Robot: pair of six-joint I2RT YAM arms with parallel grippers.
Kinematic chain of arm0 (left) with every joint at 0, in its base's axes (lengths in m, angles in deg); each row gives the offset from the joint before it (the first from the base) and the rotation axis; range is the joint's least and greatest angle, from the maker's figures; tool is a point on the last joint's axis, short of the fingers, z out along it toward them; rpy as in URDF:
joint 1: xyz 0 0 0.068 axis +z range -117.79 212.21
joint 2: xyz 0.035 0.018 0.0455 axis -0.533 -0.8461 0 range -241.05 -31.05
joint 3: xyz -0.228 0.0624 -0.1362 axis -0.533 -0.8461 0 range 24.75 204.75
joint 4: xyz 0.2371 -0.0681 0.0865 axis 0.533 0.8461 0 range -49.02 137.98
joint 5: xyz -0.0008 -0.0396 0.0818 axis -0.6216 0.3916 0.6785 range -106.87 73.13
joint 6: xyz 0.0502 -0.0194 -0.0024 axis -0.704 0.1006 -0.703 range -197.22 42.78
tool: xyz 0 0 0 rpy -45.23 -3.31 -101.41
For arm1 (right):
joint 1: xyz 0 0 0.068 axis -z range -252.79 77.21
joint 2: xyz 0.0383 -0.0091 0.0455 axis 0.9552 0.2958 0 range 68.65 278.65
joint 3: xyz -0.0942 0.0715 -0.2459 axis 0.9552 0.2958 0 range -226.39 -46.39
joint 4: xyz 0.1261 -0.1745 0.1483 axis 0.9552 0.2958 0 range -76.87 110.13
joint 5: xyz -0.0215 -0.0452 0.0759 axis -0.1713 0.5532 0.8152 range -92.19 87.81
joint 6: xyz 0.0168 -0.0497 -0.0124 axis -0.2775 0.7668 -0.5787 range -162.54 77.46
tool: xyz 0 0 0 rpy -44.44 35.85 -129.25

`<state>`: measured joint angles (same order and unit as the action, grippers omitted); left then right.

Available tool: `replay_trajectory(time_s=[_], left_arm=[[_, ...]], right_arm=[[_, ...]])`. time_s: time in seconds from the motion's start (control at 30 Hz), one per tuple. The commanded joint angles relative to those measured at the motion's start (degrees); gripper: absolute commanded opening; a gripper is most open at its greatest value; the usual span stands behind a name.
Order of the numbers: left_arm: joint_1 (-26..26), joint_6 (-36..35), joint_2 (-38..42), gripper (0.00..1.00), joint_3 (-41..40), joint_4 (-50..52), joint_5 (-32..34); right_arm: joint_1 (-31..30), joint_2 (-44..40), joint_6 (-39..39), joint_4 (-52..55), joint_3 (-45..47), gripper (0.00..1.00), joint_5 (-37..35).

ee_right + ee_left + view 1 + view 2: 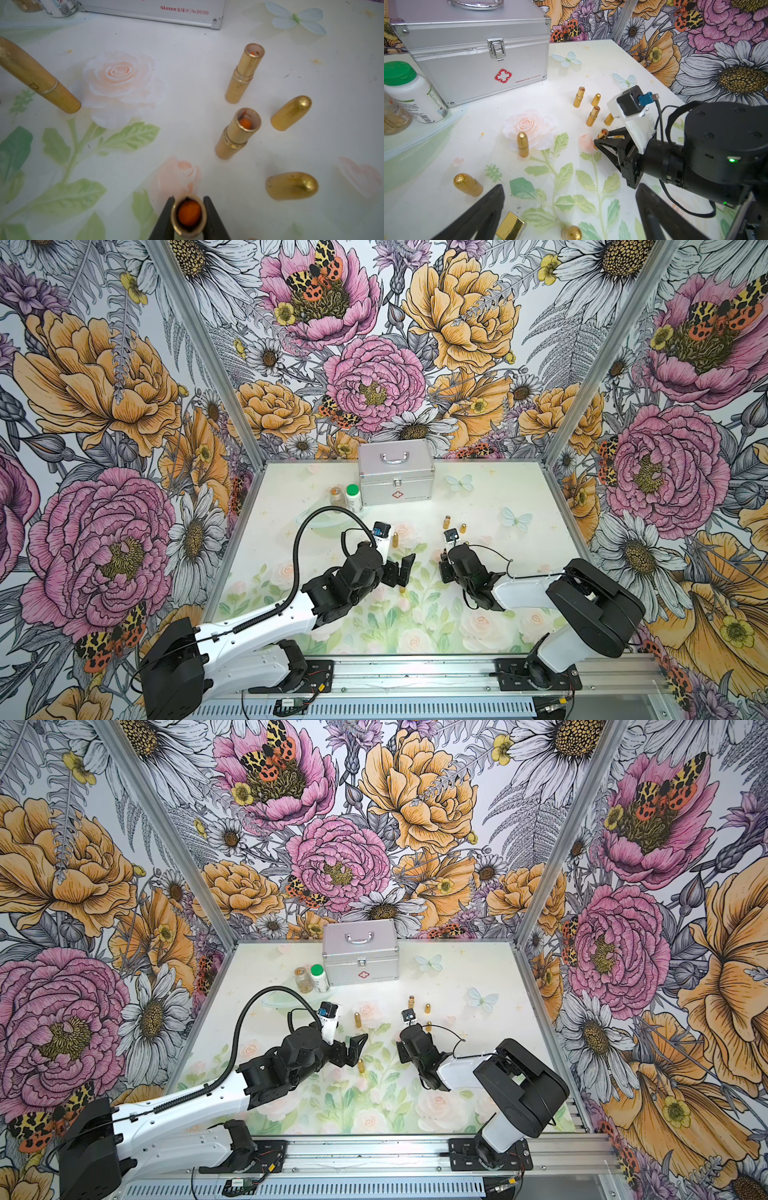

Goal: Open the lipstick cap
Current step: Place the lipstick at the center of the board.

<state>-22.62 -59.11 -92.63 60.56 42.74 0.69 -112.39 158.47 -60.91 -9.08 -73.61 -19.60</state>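
The right arm reaches forward from the front rail with its wrist tilted down at a shallow slant, so the right claw (601, 138) points at the table (591, 62). Its 2 black fingers (166, 216) press on opposite sides of a lipstick tube (188, 216), pinching it upright with its open mouth toward the wrist camera. The left arm stretches low and long across the table, wrist rolled, and the left claw (571, 188) is spread wide above the printed leaves. The held tube is smooth gold metal, round and uncapped, with an orange stick inside. It sits near the table's middle, close to a nearer open tube (238, 133) and a farther open tube (245, 72), both standing. Beside these rest 2 bullet-shaped gold caps, the far cap (291, 113) and the near cap (292, 185), and a third cap partly hidden behind the right fingers. A capped lipstick (522, 144) stands on a printed rose, well apart from them. A ribbed aluminium case (397, 472) with a red cross stands at the back, next to a white bottle (352, 497) with a green lid. In both top views the held tube is hidden under the right wrist, and whether its base touches the table cannot be told. In the left wrist view a rounded gold piece (571, 232) and a square gold piece (510, 227) are cut off at the frame edge.
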Motion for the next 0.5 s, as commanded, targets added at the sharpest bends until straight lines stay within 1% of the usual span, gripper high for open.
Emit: replay_trajectory(time_s=[0.0, 0.47], left_arm=[[0.51, 0.29, 0.46, 0.99, 1.89, 0.35, 0.28], [0.69, 0.04, 0.61, 0.99, 1.90, 0.51, 0.72]], right_arm=[[-0.45, 0.80, -0.09, -1.17, 0.24, 0.26, -1.18], [-0.52, 0.67, 0.27, -0.05, -0.81, 0.34, -1.18]])
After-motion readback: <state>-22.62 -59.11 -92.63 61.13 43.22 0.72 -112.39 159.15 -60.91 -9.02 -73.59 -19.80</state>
